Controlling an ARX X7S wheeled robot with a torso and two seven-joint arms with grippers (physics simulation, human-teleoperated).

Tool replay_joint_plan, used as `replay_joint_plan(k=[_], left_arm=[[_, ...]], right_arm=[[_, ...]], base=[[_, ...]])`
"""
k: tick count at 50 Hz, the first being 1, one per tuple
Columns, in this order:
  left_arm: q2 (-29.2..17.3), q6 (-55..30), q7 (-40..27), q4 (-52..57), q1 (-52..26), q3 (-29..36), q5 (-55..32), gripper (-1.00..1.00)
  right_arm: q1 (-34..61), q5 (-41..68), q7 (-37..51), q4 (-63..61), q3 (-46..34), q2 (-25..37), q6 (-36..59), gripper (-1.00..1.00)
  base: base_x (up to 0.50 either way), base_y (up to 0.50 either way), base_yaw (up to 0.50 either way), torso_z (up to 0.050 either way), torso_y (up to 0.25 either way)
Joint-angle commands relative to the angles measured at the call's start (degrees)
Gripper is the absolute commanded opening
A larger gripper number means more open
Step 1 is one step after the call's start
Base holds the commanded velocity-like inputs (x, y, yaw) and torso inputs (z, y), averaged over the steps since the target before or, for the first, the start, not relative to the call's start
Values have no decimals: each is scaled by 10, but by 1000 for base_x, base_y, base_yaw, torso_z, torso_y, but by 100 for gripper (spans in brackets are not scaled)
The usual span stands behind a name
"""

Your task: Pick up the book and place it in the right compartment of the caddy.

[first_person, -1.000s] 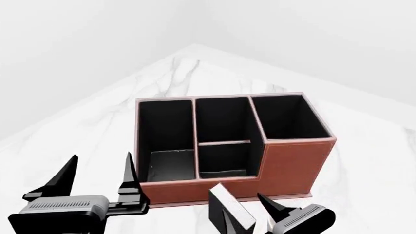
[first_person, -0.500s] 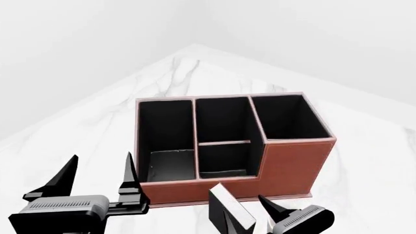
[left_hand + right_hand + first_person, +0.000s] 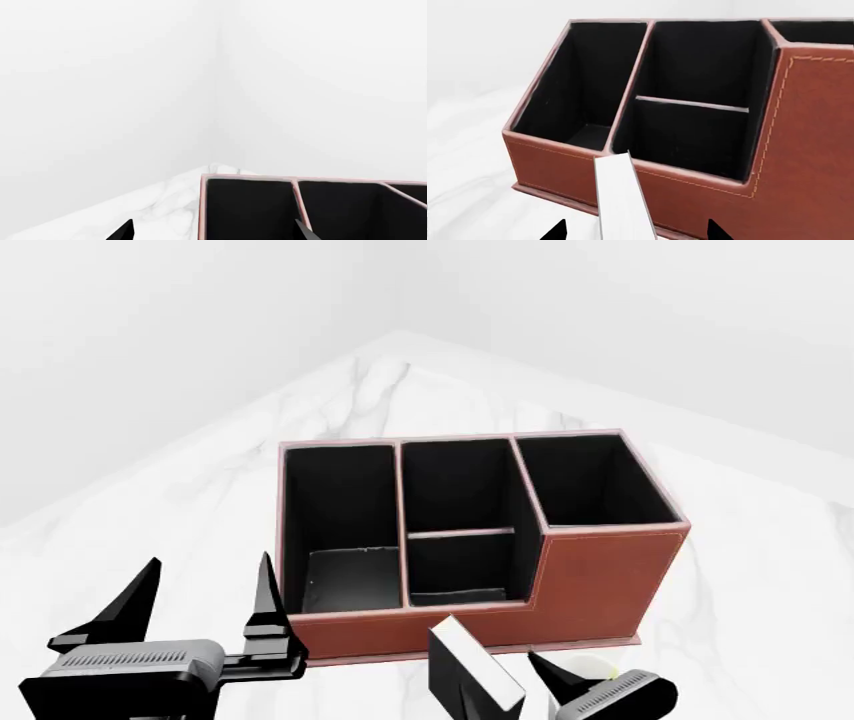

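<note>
Standing between the right gripper's (image 3: 514, 690) open fingers: the book (image 3: 473, 668); left gripper (image 3: 200, 602) spread.

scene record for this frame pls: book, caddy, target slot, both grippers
book: standing between the right gripper's open fingers, in front of the caddy and outside it; white page edges show
caddy: upright on the marble table, four sections
right compartment: tallest section, nothing visible in it
other sections: nothing visible in them
left gripper: open, holding nothing, near the caddy's front-left corner
task state: book not yet placed
</note>
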Motion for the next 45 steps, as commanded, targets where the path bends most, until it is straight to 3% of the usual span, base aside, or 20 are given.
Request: replay_joint_plan(k=[1,45], left_arm=[[-2,1,-2,-1,0,1,-1,100],[-7,4,-9,-2,-1,4,-7,100]], right_arm=[[-4,-5,-7,26,-6,-6,-19,100],[-1,-9,-7,59,-15,-8,-31,100]], base=[[0,0,0,0,0],[0,0,0,0,0]])
